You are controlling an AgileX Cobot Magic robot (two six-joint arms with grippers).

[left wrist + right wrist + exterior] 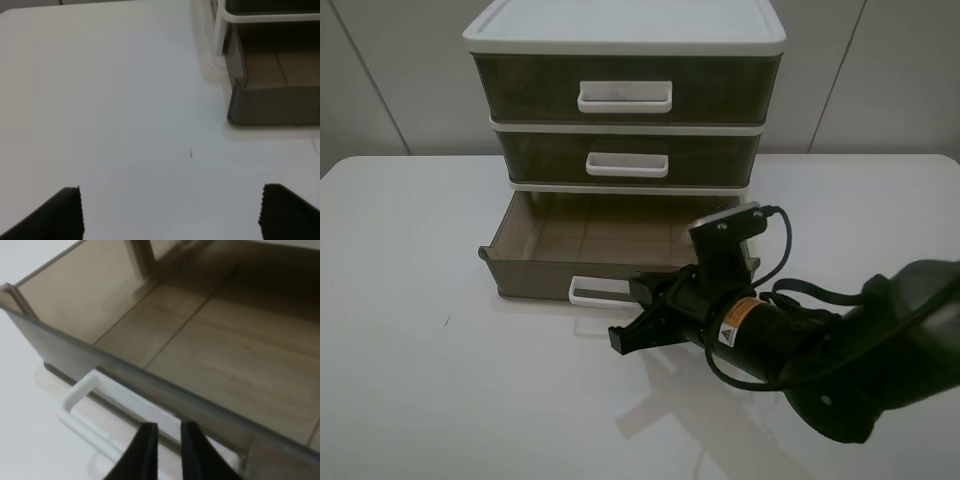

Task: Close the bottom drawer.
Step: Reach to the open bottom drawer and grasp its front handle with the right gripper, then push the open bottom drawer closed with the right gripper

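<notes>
The bottom drawer (535, 277), shallow and smoky brown-olive, stands pulled out of the white-framed unit (625, 35) and is empty inside. Its white loop handle (599, 291) faces the table's front. My right gripper (630, 318) is just in front of the drawer's front wall, at the handle's right end. In the right wrist view the gripper (167, 450) has its jaws nearly together with nothing between them, beside the handle (82, 397) and below the drawer (215, 355) rim. My left gripper (172, 212) is open over bare table, away from the drawer's left corner (265, 107).
The middle drawer (627, 158) and top drawer (625, 90) are shut. The white table (430, 360) stretches left and in front of the unit. My right arm's black body (840, 350) and cable lie at the right front.
</notes>
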